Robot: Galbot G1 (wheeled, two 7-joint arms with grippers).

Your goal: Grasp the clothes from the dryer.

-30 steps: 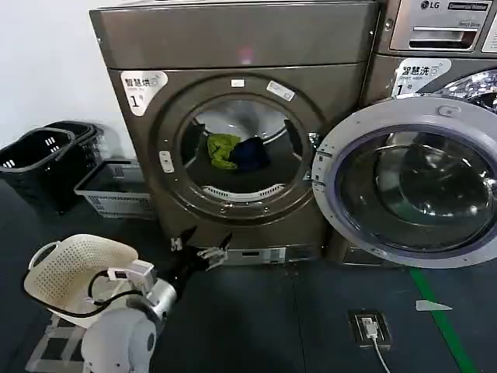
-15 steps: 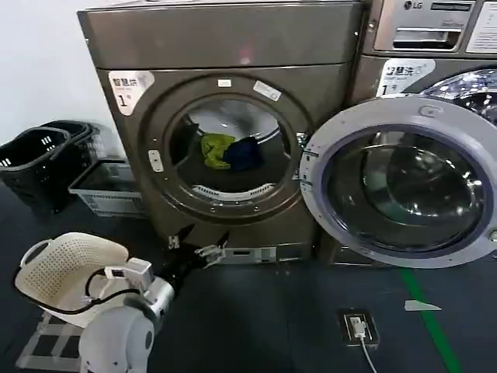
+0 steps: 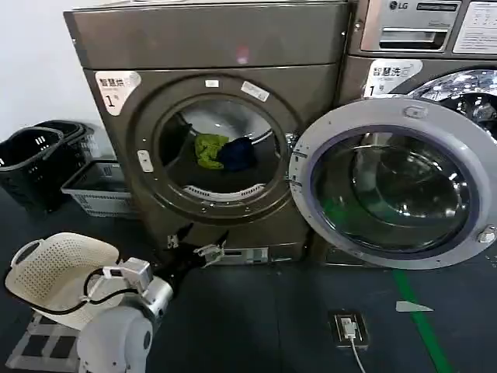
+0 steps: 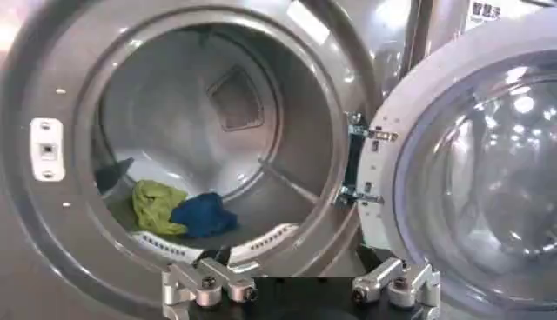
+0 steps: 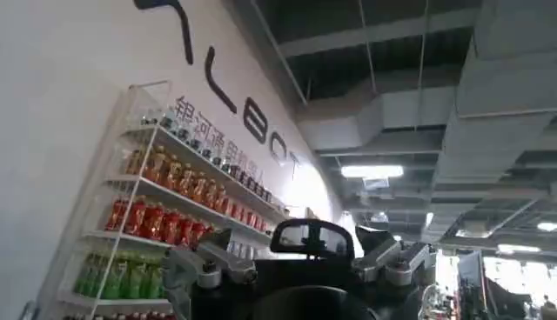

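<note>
Since a second ago the dryer (image 3: 213, 132) and its swung-out door (image 3: 392, 183) have slid toward 9 o'clock in the head view, and the garments with them, while the left arm has kept nearly the same place low in that view.

That left arm reaches forward from about 7 o'clock of the head view, its white rounded forearm leading up to the left gripper (image 3: 194, 247), which hangs just below the porthole rim, in front of the machine's lower panel. Its fingers stand apart, holding nothing and touching nothing; the left wrist view shows the left gripper (image 4: 300, 287) with a wide gap between its two metal fingertips (image 4: 209, 283), pointed at the open drum.

The clothes lie inside the drum, on its floor toward the back: the yellow-green garment (image 3: 207, 149) at about 9 o'clock of the dark navy garment (image 3: 237, 153), the two touching. From the wrist the yellow-green piece (image 4: 157, 206) and the navy piece (image 4: 203, 214) sit well beyond the fingers.

The right gripper (image 5: 300, 265) is turned upward toward a ceiling and a wall rack of bottled drinks (image 5: 157, 226); its fingers are spread and empty.

A white sticker (image 3: 116, 85) at the dryer's 10 o'clock corner bears Chinese characters and "1". The neighbouring silver machine (image 3: 423, 27) reads "LG". A cream basket (image 3: 58, 272) sits beside the left arm.
</note>
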